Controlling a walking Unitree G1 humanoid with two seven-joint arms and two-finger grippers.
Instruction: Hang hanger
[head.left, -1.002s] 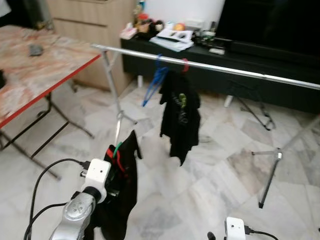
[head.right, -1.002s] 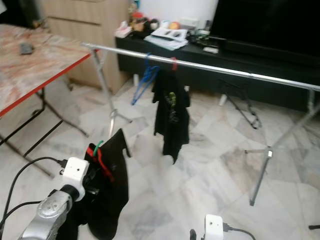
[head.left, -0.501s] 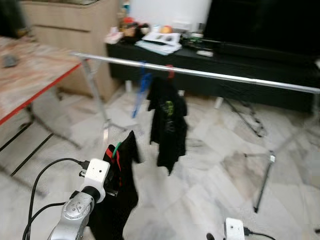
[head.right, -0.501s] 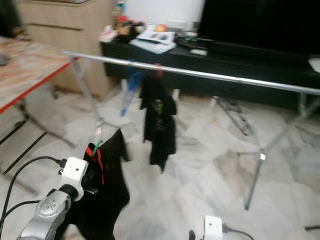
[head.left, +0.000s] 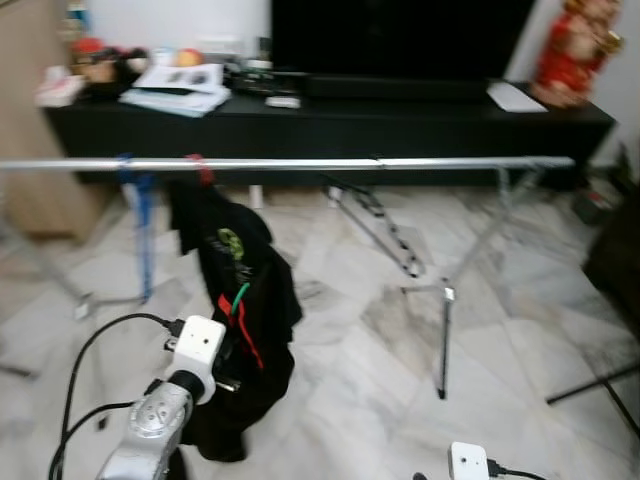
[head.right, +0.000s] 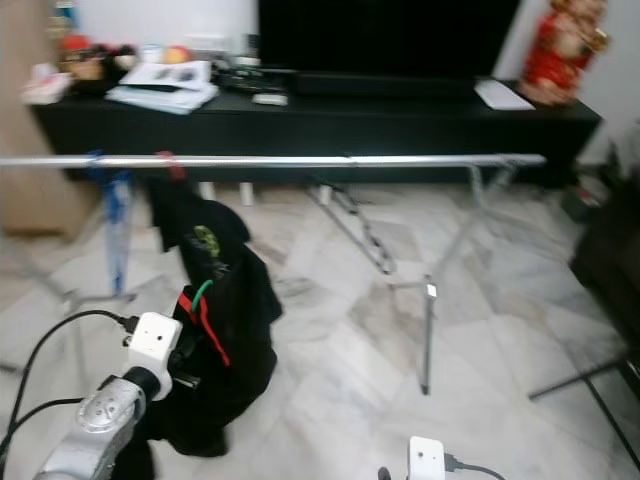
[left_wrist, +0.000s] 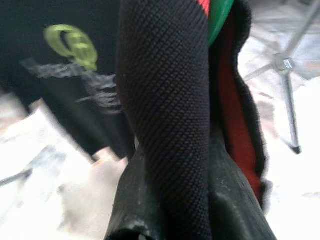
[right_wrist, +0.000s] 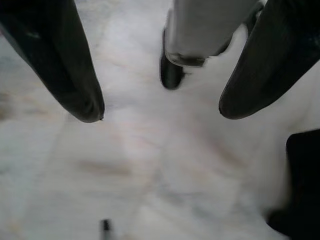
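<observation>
Jaws of the left gripper (head.left: 232, 345) clamped one garment-draped hanger (head.left: 238, 300), the right gripper's (right_wrist: 160, 112) gaped, while two hangers hung on one rail (head.left: 300, 163).

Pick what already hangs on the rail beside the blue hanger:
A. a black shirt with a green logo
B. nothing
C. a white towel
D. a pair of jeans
A: a black shirt with a green logo hangs from the rail on a red hook, next to the blue hanger.

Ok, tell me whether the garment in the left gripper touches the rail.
Apart. In the left eye view the held black garment hangs well below the silver rail, the hanging shirt showing between.
</observation>
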